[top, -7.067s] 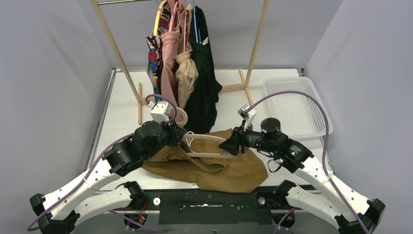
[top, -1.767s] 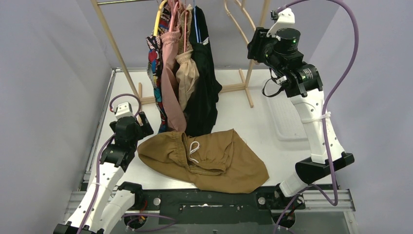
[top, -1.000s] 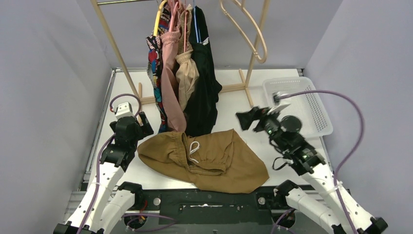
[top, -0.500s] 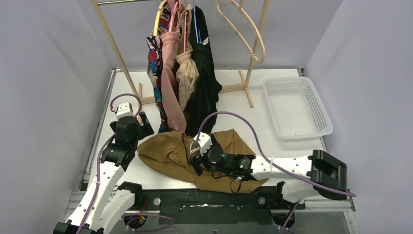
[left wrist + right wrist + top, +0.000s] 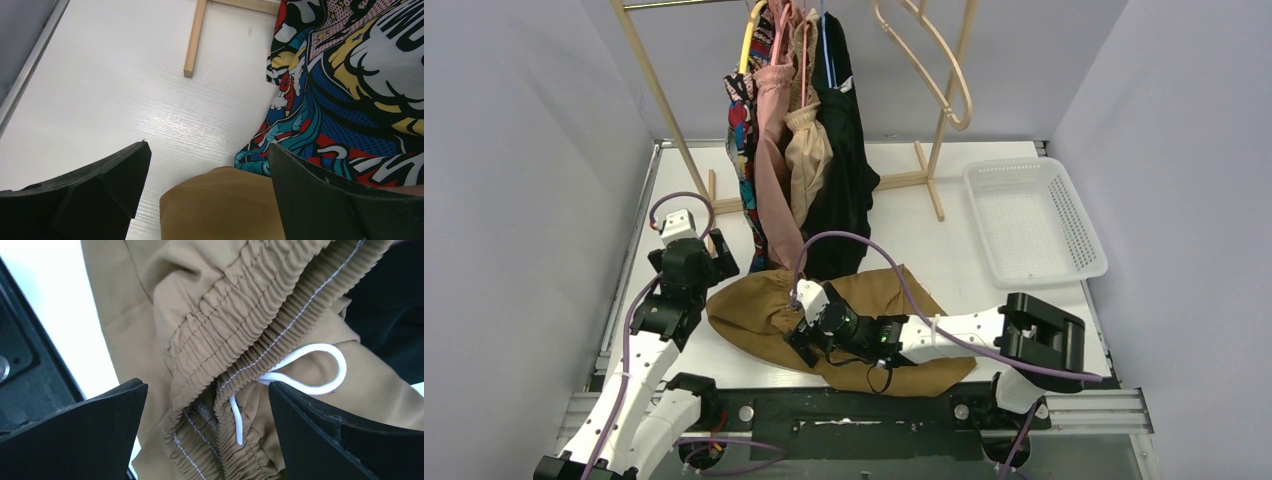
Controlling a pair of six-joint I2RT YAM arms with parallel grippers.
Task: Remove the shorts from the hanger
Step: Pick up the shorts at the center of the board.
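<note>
I see right gripper (image 5: 207, 390) apart over tan shorts (image 5: 754, 310) at near edge of tabletop (image 5: 984, 275), left gripper (image 5: 209, 155) apart, basket (image 5: 1034, 220) at right edge.

The white surface (image 5: 944, 250) carries a pair of tan shorts (image 5: 754, 310), which lies crumpled near the front edge with its gathered waistband and white drawstring (image 5: 305, 367) facing up. A white plastic basket (image 5: 1034, 220) sits at the right, well apart from them. The wooden feet (image 5: 902, 181) of a rack stand towards the back.
</note>
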